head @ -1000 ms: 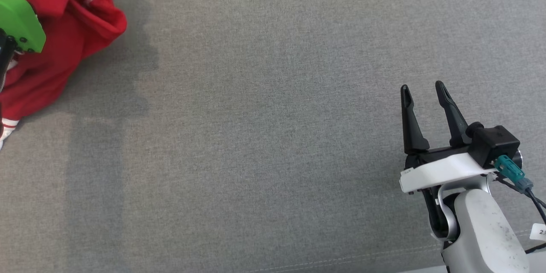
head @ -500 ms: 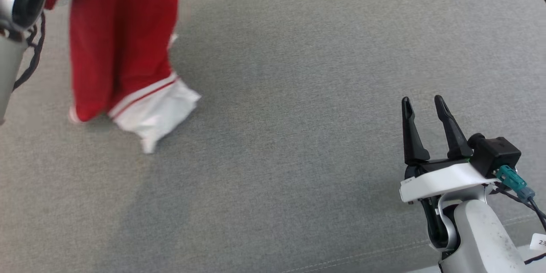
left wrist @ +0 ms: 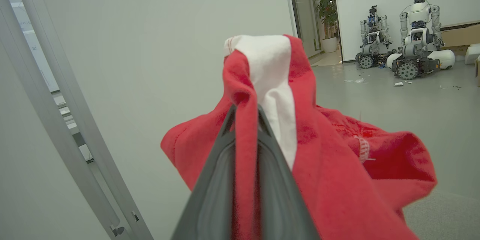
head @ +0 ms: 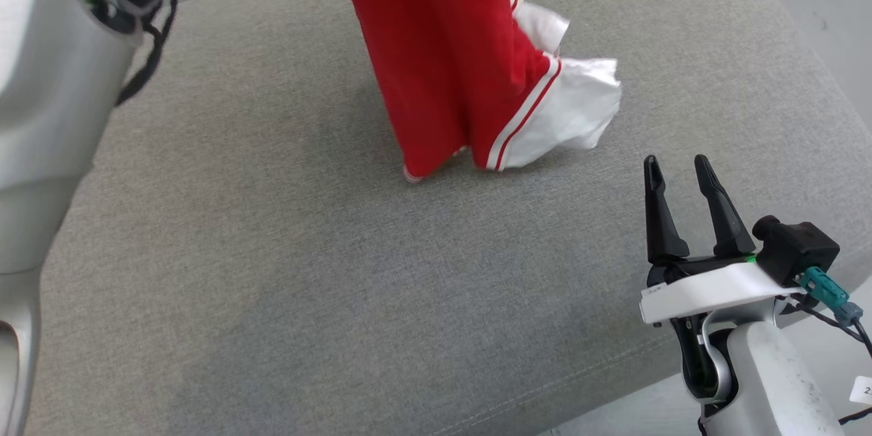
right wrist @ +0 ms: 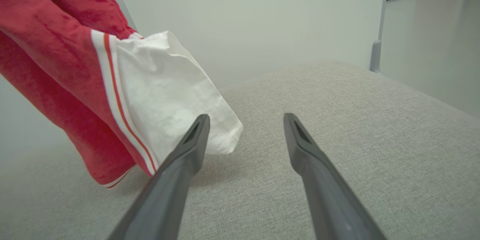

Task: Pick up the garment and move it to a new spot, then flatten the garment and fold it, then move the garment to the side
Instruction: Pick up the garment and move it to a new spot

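Left hand (left wrist: pixel 245 115) pinching red garment (head: pixel 436 61) aloft, hem hanging down to grey cushion (head: pixel 272 272), right hand (head: pixel 676 163) spread, empty

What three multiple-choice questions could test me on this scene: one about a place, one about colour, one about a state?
1. Over what does the garment hang?
A. a wooden table
B. a grey cushion
C. a sink

2. What colours is the garment?
A. red with white trim
B. blue and yellow
C. all black

3. How does the right gripper stand?
A. shut on the garment
B. shut, empty
C. open, empty

Answers:
1 B, grey fabric lies under the hanging garment in the head view.
2 A, a red body and a white cuff with stripes show.
3 C, its jaws stand apart with nothing between them.
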